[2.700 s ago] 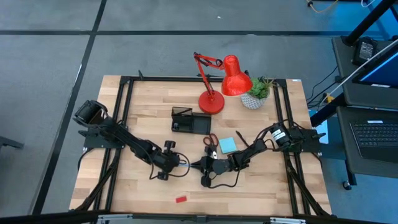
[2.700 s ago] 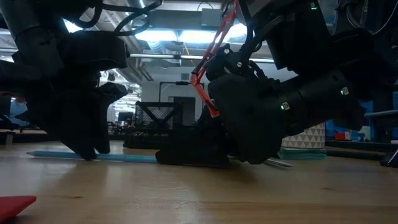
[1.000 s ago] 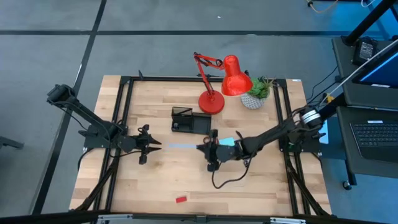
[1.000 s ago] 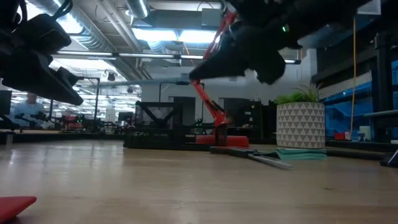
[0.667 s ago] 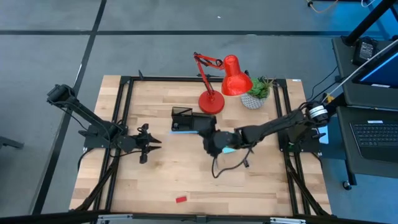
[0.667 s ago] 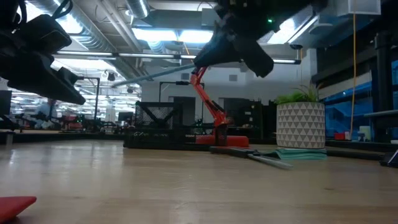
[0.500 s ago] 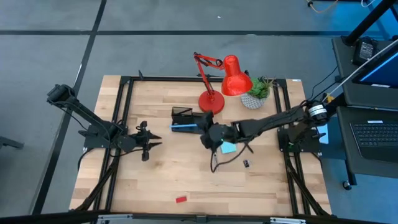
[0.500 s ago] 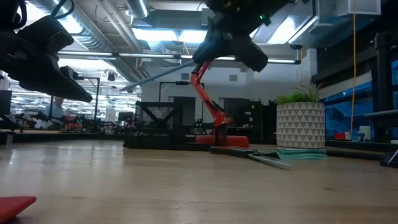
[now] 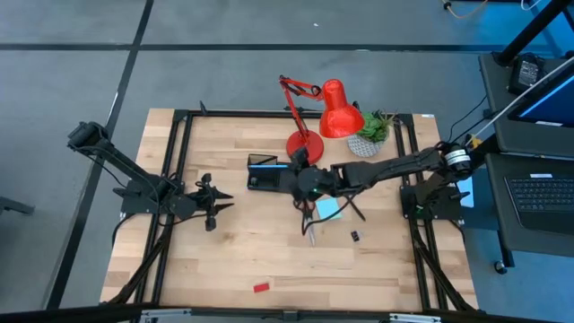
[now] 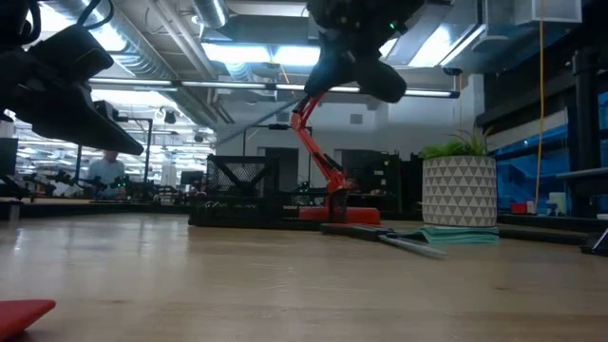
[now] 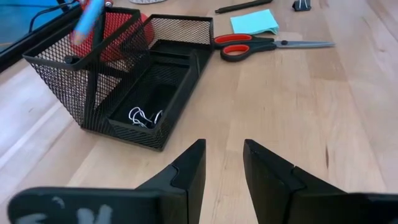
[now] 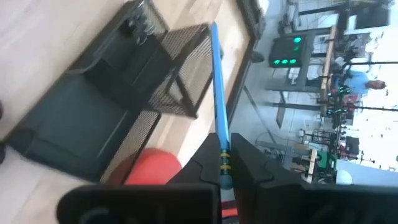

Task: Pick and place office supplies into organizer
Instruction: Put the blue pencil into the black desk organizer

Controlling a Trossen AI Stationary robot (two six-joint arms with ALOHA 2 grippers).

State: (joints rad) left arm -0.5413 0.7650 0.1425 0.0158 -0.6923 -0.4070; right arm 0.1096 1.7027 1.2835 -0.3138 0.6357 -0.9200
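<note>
The wooden table [image 9: 206,260] carries a red desk lamp [image 9: 316,121] and a potted plant [image 9: 369,133] along its far edge, out of the working zone, which leaves the middle free for the job. Just in front of the lamp base sits the black mesh organizer [image 9: 273,176], a tall cup section joined to a low tray; binder clips [image 11: 144,116] already lie in the tray, so sorting looks partly done. The right arm reaches in from the right side of the table, and the right gripper [image 9: 303,180] hangs above the organizer with its fingers pinched on the rear end of a light-blue pen [image 12: 219,134]. The pen juts forward over the mesh cup, probably held by its tail so the free end can be lowered into that tall compartment. The left gripper [image 9: 208,203] waits low near the table's left side, fingers spread and holding nothing, pointed at the organizer and clear of the right arm's path. Still loose on the wood lie red-handled scissors [image 11: 249,46] with a cyan sticky-note pad [image 11: 254,22] just beyond them, a black pen [image 11: 242,6] further off, a small black clip [image 9: 355,236] toward the front right, and a small red block [image 9: 261,288] alone near the front edge, all apparently still awaiting collection.
</note>
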